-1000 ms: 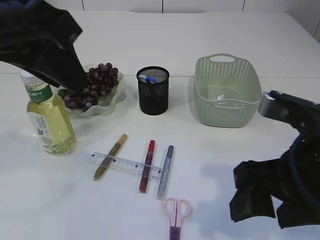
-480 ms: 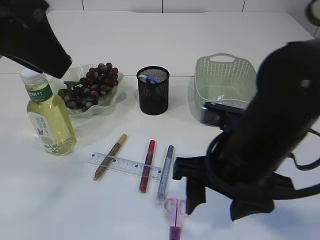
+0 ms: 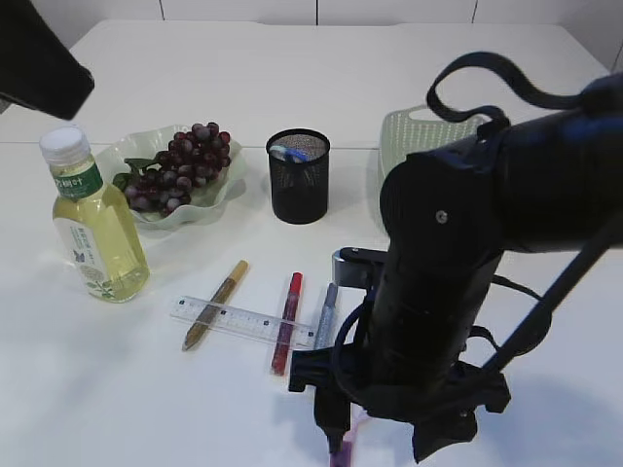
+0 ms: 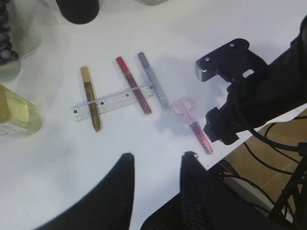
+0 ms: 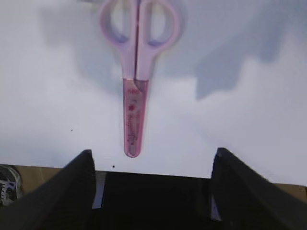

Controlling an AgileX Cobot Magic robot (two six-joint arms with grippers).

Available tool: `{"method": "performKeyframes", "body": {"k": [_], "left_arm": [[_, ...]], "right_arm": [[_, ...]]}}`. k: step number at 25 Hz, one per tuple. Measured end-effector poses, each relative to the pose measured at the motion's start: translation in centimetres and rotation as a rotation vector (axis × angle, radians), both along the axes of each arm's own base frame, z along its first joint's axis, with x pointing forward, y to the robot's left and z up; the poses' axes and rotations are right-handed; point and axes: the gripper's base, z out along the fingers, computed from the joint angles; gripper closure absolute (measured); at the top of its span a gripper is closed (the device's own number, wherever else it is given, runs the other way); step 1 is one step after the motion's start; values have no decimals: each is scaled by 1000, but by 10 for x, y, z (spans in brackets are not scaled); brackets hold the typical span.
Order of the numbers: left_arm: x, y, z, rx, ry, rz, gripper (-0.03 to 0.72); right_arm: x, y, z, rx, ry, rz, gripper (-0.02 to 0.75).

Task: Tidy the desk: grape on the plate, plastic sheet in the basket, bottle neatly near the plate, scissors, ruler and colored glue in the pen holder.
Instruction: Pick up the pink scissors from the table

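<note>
The right pincer point(image 5: 151, 165) is held spread wide above the pink scissors point(image 5: 136, 72), which lie flat on the tabletop point(image 3: 97, 389), untouched. The left pincer point(image 4: 156, 167) is held partly spread and empty, high off to the side of the ruler point(image 4: 112, 100).

scissors point(image 5: 136, 72): pink, closed, flat | ruler point(image 3: 241, 321): clear, over glue sticks point(image 3: 284, 323)

Right arm low at the front, fingers point(image 5: 86, 187) spread wide, left fingers point(image 4: 120, 191) partly apart, raised
</note>
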Motion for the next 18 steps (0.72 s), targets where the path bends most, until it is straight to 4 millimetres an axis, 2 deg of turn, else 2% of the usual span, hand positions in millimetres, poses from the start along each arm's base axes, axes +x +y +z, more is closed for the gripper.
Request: {"method": "performKeyframes", "body": {"k": [7,14,18], "left_arm": [[-6,5,6,-9,-21,-9,446],[-6,6,6,-3,-27,-22,447],[-7,6,6,1,-28,-27,446]], "right_arm": [[6,3,-23,-59,37,9,158],[16,18,-27,-82,19,50,160],[19,25,-34,-95,32,62,192]]}}
